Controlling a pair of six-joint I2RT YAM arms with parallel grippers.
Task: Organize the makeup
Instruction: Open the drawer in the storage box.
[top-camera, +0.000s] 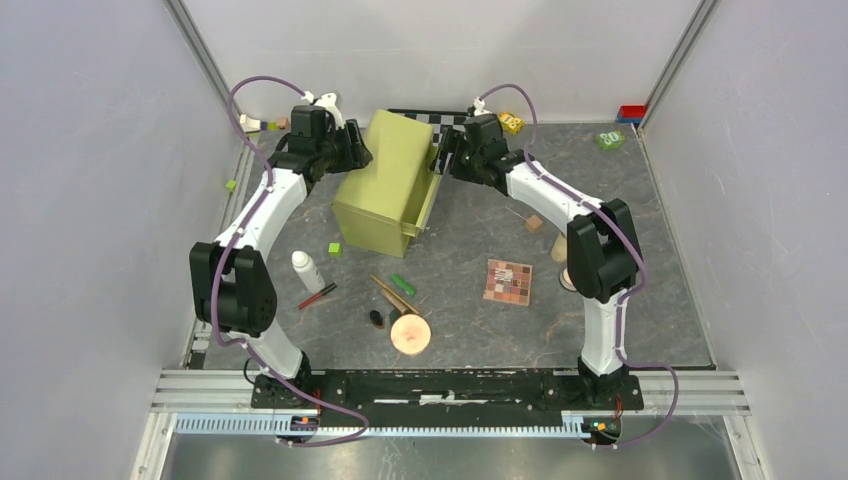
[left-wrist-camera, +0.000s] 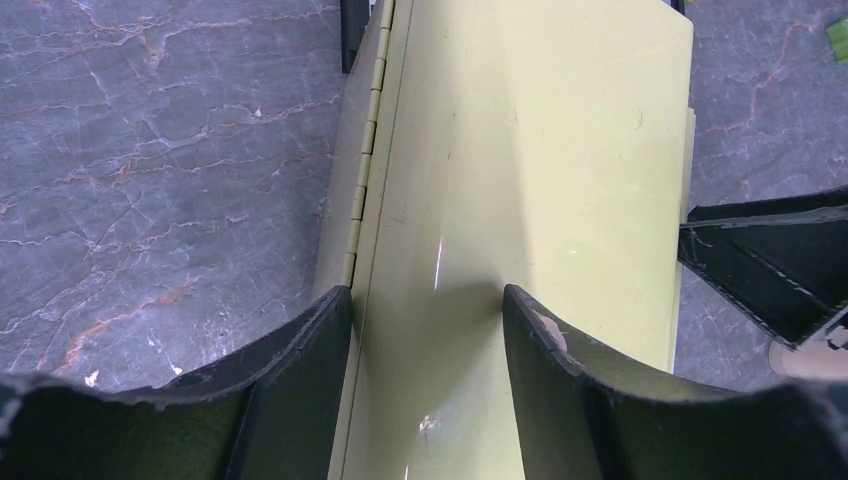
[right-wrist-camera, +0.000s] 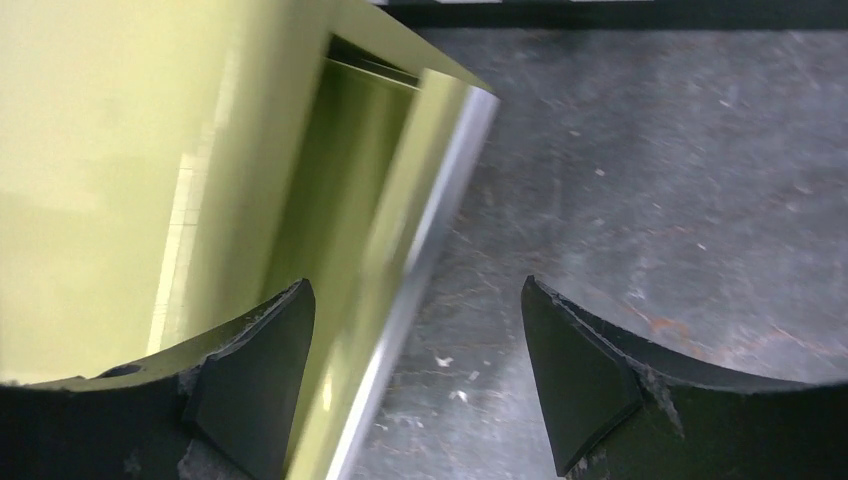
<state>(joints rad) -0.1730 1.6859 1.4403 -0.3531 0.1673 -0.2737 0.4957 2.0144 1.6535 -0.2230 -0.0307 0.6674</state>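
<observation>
Lying loose on the grey table (top-camera: 660, 300) in front of the olive box (top-camera: 385, 190) are a white bottle (top-camera: 307, 271), red pencil (top-camera: 317, 296), green tube (top-camera: 403, 285), round peach compact (top-camera: 410, 335) and square pink-brown palette (top-camera: 508, 282). The right gripper (right-wrist-camera: 415, 290) gapes wide beside the box's lid edge, holding nothing. The left gripper (left-wrist-camera: 427, 295) straddles the box top, half-spread; whether it grips is unclear.

Olive box (top-camera: 385, 190) sits mid-desk (top-camera: 470, 330). Left pincer (top-camera: 357, 152) and right pincer (top-camera: 445, 160) flank its far end. Loose nearer the arm bases: white bottle (top-camera: 307, 271), red pencil (top-camera: 317, 296), green tube (top-camera: 403, 285), peach compact (top-camera: 410, 335), eyeshadow palette (top-camera: 508, 282).
</observation>
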